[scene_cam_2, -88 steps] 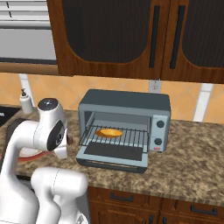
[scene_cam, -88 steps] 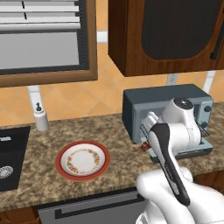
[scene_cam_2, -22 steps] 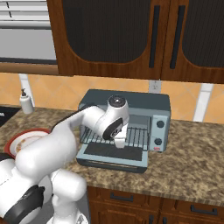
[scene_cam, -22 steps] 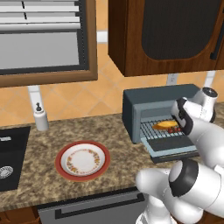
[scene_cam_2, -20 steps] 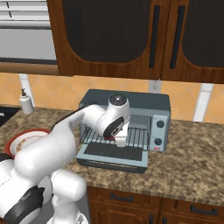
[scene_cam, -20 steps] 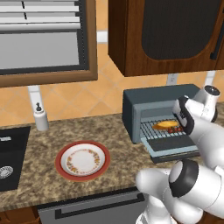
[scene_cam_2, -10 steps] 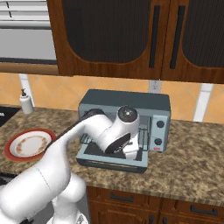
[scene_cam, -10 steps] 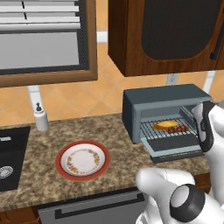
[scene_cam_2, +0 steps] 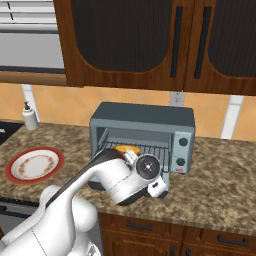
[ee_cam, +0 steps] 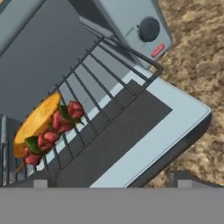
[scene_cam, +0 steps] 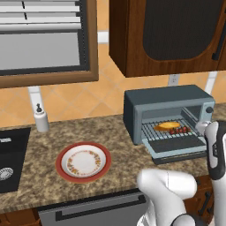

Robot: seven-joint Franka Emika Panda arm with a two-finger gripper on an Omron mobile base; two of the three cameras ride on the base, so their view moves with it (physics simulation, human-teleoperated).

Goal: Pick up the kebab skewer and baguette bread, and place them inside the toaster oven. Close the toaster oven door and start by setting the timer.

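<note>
Arm reaches forward and low over the speckled granite counter (scene_cam_2: 220,185), its wrist bent down in front of the toaster oven (scene_cam_2: 145,137); in the right base view the round wrist joint hides the lower front of the oven; gripper (ee_cam: 109,181) looks down on the oven mouth, two dark fingertips (ee_cam: 41,179) set wide apart at 6 o'clock of the hand view, nothing between them; toaster oven door (ee_cam: 153,127) hangs fully down, flat, blue-grey frame with dark glass panel, its outer corner at 3 o'clock over the counter; wire rack (ee_cam: 94,94) of thin dark bars juts from the cavity; baguette bread (ee_cam: 37,120), smooth golden-orange oval, lies on the rack at 9 o'clock; kebab skewer (ee_cam: 52,133), glossy red chunks with green bits on a thin stick, lies along the bread's near side, touching it; dark round knob (ee_cam: 148,29) at 1 o'clock on the oven's panel; red-rimmed plate (scene_cam: 84,161) well apart at 7 o'clock in the left base view, open counter between.
</note>
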